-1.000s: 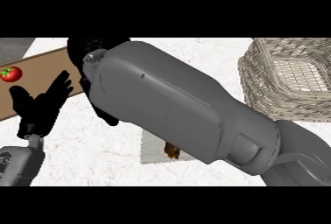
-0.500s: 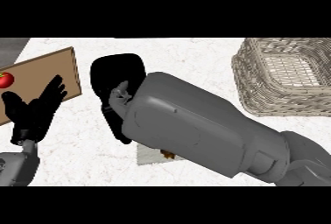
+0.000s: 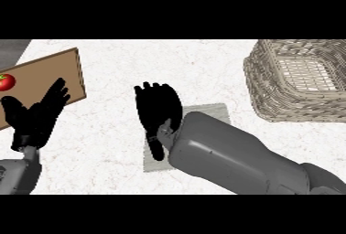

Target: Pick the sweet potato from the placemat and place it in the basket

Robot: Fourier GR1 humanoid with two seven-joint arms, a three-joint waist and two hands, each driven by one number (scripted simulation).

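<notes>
Fingers straight and holding nothing, the right hand lies over the left part of the grey placemat at the counter's middle. Its forearm covers most of the mat, so the sweet potato cannot be seen. The wicker basket sits at the counter's right edge. At the left edge, the left hand rests open beside a wooden board carrying a tomato.

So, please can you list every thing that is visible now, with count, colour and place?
basket: one, tan wicker, upper right of the counter.
placemat: one, pale grey, centre, partly under the right forearm.
board: one, brown, upper left.
tomato: one, red, on the board at the left edge.
sweet potato: not visible.
left robot hand: black, open, over the board's lower edge.
right robot hand: black, fingers straight, over the placemat's left side.
</notes>
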